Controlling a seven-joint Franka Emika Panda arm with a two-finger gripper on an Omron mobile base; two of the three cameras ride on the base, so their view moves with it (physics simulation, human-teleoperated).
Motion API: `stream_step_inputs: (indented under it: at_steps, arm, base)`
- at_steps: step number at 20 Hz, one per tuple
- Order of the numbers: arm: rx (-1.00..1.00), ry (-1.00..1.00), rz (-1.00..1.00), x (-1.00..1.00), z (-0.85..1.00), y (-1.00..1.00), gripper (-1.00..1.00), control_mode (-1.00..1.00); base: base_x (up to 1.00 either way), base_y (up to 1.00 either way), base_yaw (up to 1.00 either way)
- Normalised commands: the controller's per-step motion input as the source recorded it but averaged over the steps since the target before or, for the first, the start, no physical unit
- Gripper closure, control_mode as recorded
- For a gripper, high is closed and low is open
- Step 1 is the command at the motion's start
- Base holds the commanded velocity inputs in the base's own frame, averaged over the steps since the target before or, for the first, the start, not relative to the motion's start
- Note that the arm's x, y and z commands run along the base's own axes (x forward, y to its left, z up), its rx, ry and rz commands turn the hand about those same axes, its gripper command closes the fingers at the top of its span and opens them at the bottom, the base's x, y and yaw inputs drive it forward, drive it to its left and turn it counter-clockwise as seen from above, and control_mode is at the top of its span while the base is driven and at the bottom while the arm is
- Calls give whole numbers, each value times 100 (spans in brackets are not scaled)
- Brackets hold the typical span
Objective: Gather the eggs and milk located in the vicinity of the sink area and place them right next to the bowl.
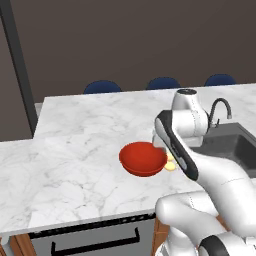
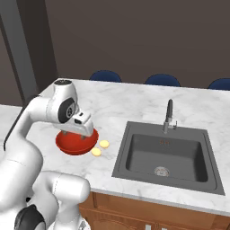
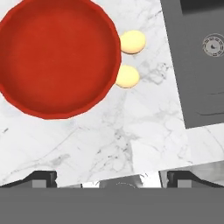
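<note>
Two eggs (image 1: 171,164) lie on the counter (image 1: 75,150) in the left base view, right beside the red bowl (image 1: 143,158); the arm hides the pincer there. In the right base view, the pincer (image 2: 76,134) hangs over the bowl (image 2: 74,144), with the eggs (image 2: 100,148) between it and the sink (image 2: 168,157). In the hand view, the pincer's tips stand wide apart and hold nothing. The bowl (image 3: 57,57) lies ahead, the eggs (image 3: 130,59) touching its rim on the sink (image 3: 197,61) side. No milk carton can be seen.

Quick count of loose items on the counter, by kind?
Eggs: 2
Bowl: 1
Total: 3
</note>
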Motion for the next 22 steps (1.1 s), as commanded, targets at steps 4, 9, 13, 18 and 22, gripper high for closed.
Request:
stream_step_inputs:
  at_steps: [4, 9, 13, 18, 22]
  arm:
    - [3, -9, 0, -58, 42, -3, -100, -100]
    - [0, -6, 0, -14, 4, -2, -100, -100]
    - [0, 0, 0, 0, 0, 0, -100, -100]
    - [0, 0, -1, -12, 0, -1, -100, -100]
    - [0, 0, 0, 0, 0, 0, -100, 100]
  base:
    - [0, 0, 0]
    - [0, 0, 0]
    - [0, 0, 0]
    - [0, 0, 0]
    - [-44, -30, -6]
